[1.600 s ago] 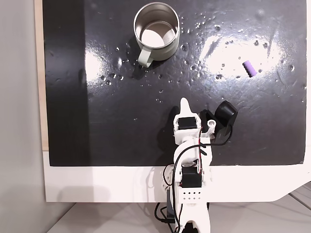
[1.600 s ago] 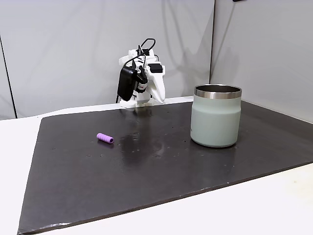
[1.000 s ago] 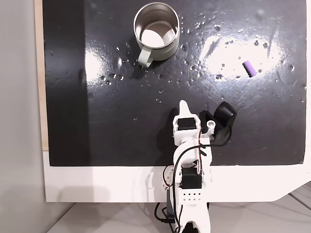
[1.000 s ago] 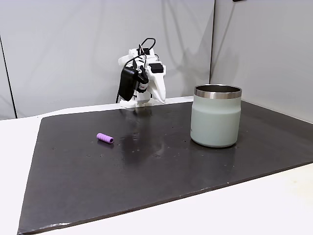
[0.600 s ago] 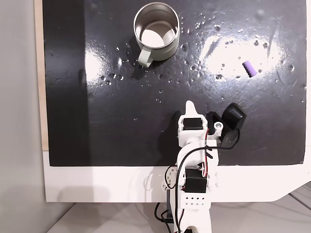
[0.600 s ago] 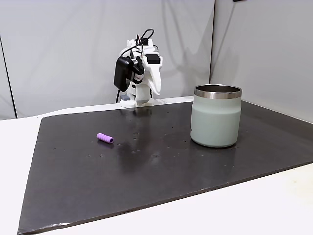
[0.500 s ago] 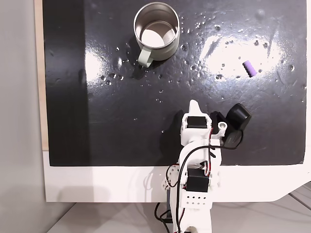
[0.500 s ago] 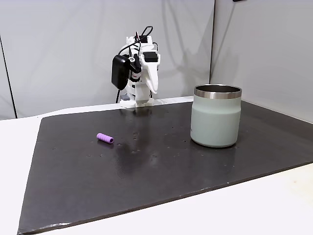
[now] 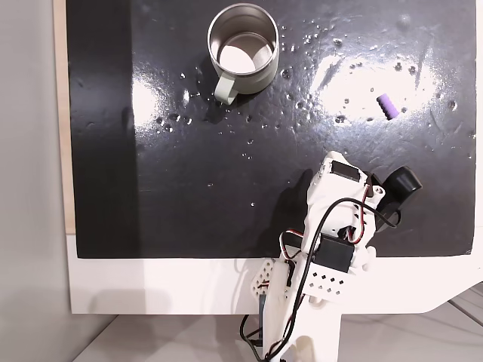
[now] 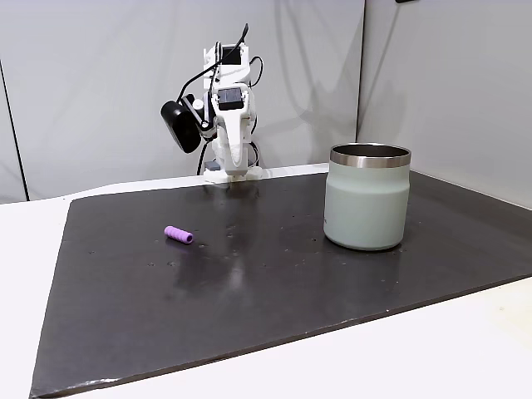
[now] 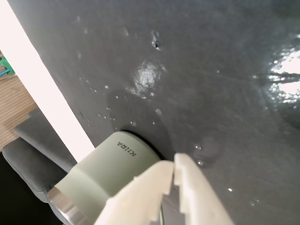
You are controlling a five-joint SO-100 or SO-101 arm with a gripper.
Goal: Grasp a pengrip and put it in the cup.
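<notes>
- Tabletop [image 9: 189,286] in white, carrying a glossy black mat [image 9: 189,173] that covers most of it in both fixed views; the mat's surface is speckled with small marks and bright glare patches.
- Arm [image 10: 226,108], white with dark servos and loose cables, stands at the mat's near edge in a fixed view [image 9: 332,241] and at the far edge in the side-on one, folded up tall with a black camera pod jutting to one side.
- Cup [image 9: 243,49] stands upright on the mat, handle toward the arm in a fixed view; side-on [image 10: 368,197] it shows a pale green wall and a steel rim. In the wrist view [image 11: 101,176] it sits at lower left, partly behind the fingers.
- Claw [image 11: 175,172], cream-coloured, is pressed together with nothing between its tips, raised clear of the mat.
- Pengrip [image 9: 386,105], light purple, lies on its side on the bare mat, well apart from both cup and claw; side-on [image 10: 178,234] it is left of the cup.
</notes>
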